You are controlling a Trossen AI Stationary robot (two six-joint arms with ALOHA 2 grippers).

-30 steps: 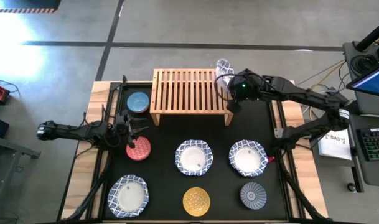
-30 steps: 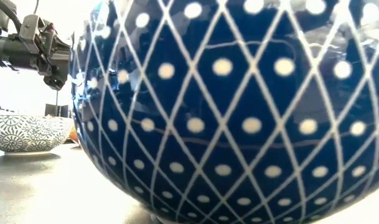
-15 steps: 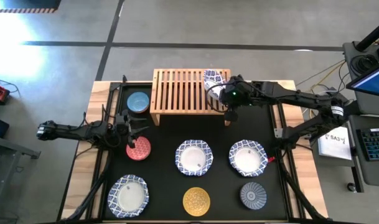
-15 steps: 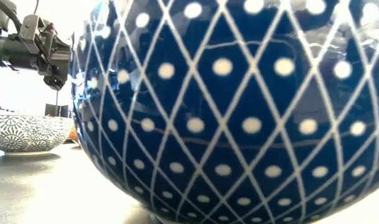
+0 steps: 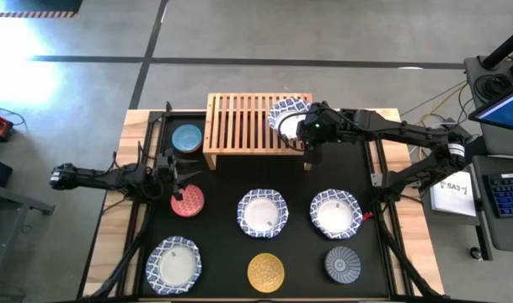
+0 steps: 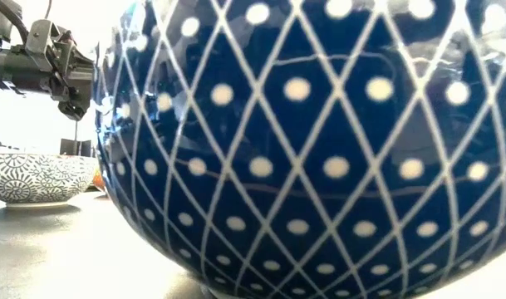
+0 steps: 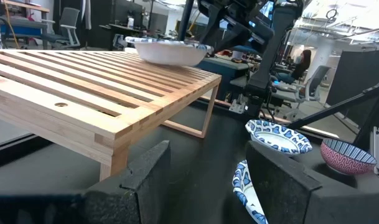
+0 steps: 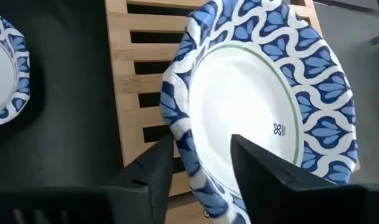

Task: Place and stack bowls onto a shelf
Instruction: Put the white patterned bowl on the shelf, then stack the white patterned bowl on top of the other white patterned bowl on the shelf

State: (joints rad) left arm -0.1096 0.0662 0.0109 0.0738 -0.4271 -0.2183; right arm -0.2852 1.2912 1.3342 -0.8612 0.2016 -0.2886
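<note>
1. The shelf (image 5: 258,124) stands in the upper middle of the high view, on the black mat (image 5: 298,244).
2. A white bowl (image 5: 287,116) with a blue scalloped rim sits on the shelf's right end, near the far corner.
3. The right gripper (image 5: 307,135) is at that bowl's near right rim. In the right wrist view its fingers (image 8: 267,171) straddle the rim, one inside and one outside, with a gap between them; whether they pinch the rim or stand clear of it cannot be told.
4. The left gripper (image 5: 179,175) hangs at centre left of the high view, just left of the shelf's near left corner and above the red bowl (image 5: 187,201). Its fingers (image 7: 282,183) are spread and hold nothing.
5. The blue bowl (image 5: 187,138) lies in the upper left of the mat, just beside the shelf's left edge.
6. Two white scalloped bowls sit in the middle row below the shelf: one at centre (image 5: 262,212) and one to its right (image 5: 334,213).
7. The bottom row holds a third white scalloped bowl (image 5: 173,263) at the left, the yellow bowl (image 5: 265,272) in the middle and the ribbed grey bowl (image 5: 343,264) at the right.
8. In the low view a dark blue surface with white lattice and dots (image 6: 319,149) fills most of the frame; a patterned bowl (image 6: 36,177) shows at lower left, with a gripper above it at upper left.
</note>
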